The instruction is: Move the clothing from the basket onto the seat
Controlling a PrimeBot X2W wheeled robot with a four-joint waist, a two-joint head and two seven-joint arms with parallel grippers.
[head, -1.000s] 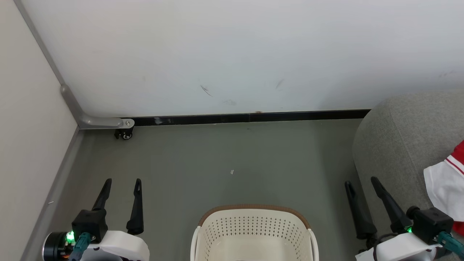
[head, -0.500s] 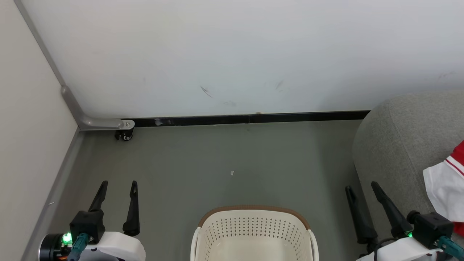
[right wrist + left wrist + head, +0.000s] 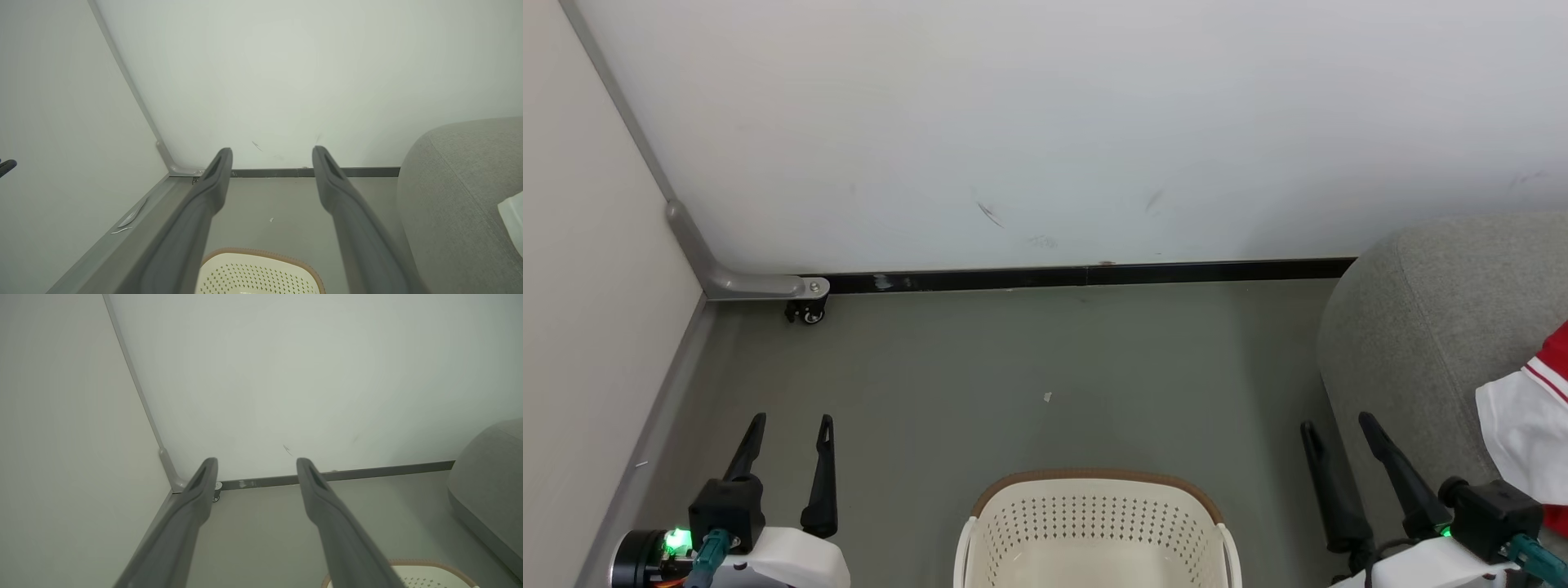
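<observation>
Though clothing [image 3: 1521,429] drapes the seat [image 3: 1413,327], edges crop both

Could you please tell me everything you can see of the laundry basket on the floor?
The cream perforated plastic laundry basket stands upright on the grey floor, cut off by the head view's bottom edge. A brown woven-look band caps its rounded far rim; rows of holes dot the wall below, and the visible inside is bare. It sits between the left gripper and right gripper, touching neither, left of the grey fabric couch cushion.
</observation>
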